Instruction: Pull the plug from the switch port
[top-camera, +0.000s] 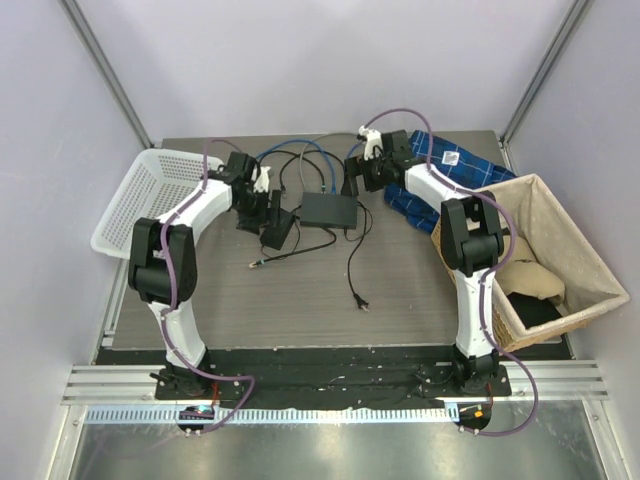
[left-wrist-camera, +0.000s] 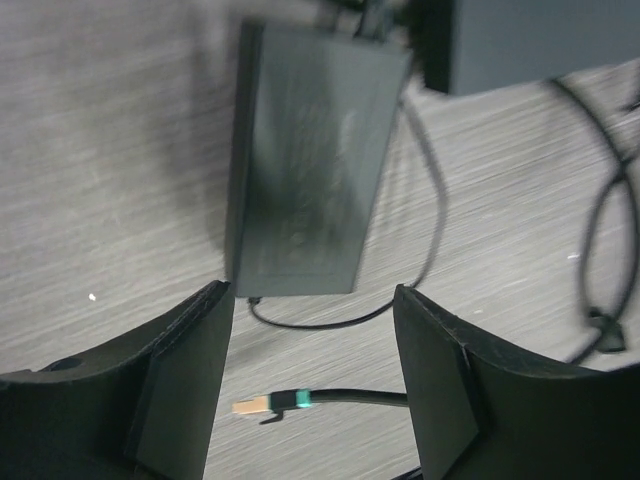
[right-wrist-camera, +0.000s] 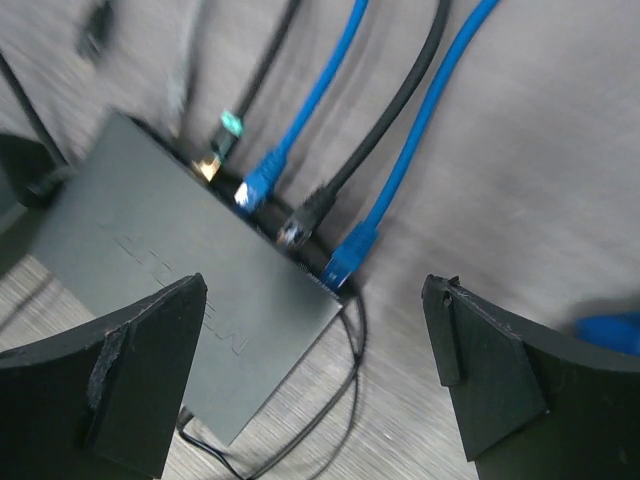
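The switch (top-camera: 330, 210) is a flat dark grey box in the middle of the table. In the right wrist view (right-wrist-camera: 170, 290) several plugs sit in the row of ports along its far edge: a green-banded one (right-wrist-camera: 218, 145), a blue one (right-wrist-camera: 256, 186), a black one (right-wrist-camera: 303, 222) and a blue one (right-wrist-camera: 347, 253). My right gripper (right-wrist-camera: 315, 290) is open and empty above the switch's corner by the last blue plug; it also shows in the top view (top-camera: 357, 180). My left gripper (left-wrist-camera: 310, 296) is open and empty, left of the switch (top-camera: 258, 212).
A black power brick (left-wrist-camera: 310, 160) with its cord lies just beyond the left fingers. A loose green-banded plug (left-wrist-camera: 268, 404) lies on the table between them. A white basket (top-camera: 140, 195) stands at the left, a wicker basket (top-camera: 560, 250) at the right, and a blue cloth (top-camera: 440, 165) behind the right arm.
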